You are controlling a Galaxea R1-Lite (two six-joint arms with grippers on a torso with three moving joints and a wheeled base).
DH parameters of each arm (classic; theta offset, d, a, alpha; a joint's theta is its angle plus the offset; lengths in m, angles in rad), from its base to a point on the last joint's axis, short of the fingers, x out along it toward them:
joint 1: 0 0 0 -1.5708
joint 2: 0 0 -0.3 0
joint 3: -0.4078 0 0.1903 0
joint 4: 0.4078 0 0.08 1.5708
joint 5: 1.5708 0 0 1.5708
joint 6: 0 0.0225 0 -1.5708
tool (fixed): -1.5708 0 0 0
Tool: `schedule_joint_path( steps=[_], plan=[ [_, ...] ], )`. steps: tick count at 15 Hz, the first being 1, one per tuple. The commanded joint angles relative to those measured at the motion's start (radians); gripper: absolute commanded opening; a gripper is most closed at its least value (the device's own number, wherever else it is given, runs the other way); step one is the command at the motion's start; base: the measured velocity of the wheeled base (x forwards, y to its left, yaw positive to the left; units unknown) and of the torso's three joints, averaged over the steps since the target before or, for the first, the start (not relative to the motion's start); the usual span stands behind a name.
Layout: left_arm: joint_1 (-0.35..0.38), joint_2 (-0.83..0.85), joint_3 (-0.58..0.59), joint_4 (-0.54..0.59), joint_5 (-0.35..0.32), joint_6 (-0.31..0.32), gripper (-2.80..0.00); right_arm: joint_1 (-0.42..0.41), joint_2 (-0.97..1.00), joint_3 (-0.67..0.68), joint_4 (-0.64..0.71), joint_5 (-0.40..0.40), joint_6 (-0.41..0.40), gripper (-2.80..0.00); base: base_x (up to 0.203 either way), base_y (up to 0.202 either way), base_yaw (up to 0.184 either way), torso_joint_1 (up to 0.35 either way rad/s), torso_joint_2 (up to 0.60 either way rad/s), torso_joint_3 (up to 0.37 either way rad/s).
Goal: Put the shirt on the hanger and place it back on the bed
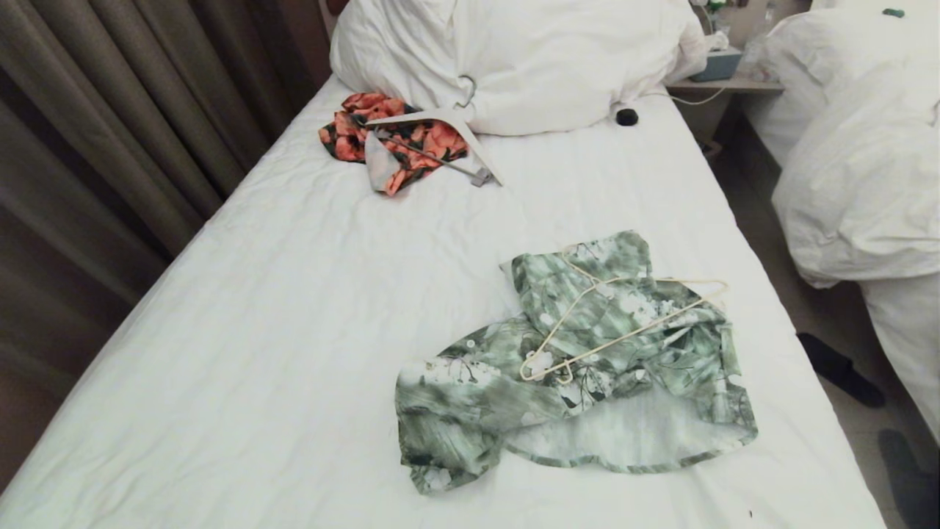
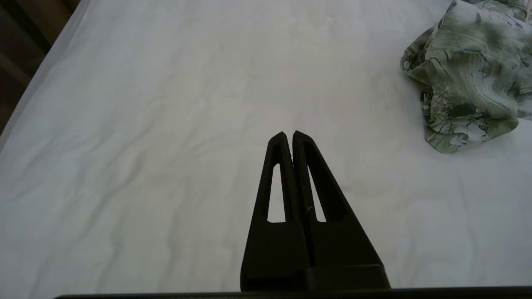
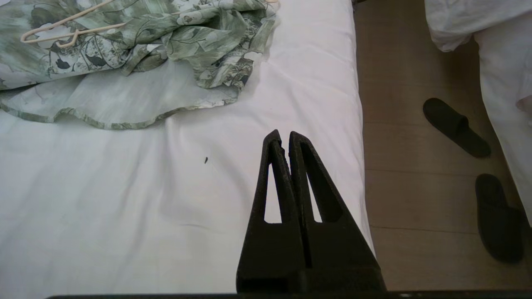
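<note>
The green-and-white shirt (image 1: pixel 580 360) lies crumpled on the bed (image 1: pixel 294 308), toward its right side. On top of it rests the thin cream hanger (image 1: pixel 617 323), lying loose with none of the cloth over it. The right wrist view shows the shirt (image 3: pixel 137 45) and the hanger (image 3: pixel 66 31) beyond my right gripper (image 3: pixel 282 135), which is shut and empty over the sheet near the bed's right edge. My left gripper (image 2: pixel 289 135) is shut and empty above bare sheet, with a corner of the shirt (image 2: pixel 465 79) off to one side. Neither arm shows in the head view.
An orange-and-black floral garment (image 1: pixel 393 139) with a thick white hanger (image 1: pixel 448 125) lies by the pillows (image 1: pixel 514 59). A small black object (image 1: pixel 626 116) sits near them. Curtains (image 1: pixel 110 125) hang on the left. A second bed (image 1: pixel 859 147) and dark slippers (image 3: pixel 455 126) are on the right.
</note>
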Motion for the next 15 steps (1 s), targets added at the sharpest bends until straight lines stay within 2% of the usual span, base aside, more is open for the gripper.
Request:
schedule_joint_path(
  steps=[1,15],
  plan=[
    [0.001,0.000,0.000,0.000,0.001,0.000,-2.80,0.000,0.002,0.000,0.000,0.000,0.000,-2.80,0.000,0.000,0.000,0.000,0.00,0.000],
    [-0.001,0.000,0.000,0.000,0.001,0.000,-2.80,0.000,0.002,0.002,-0.002,-0.006,0.000,-2.80,0.000,0.000,0.000,0.000,0.00,0.000]
  ],
)
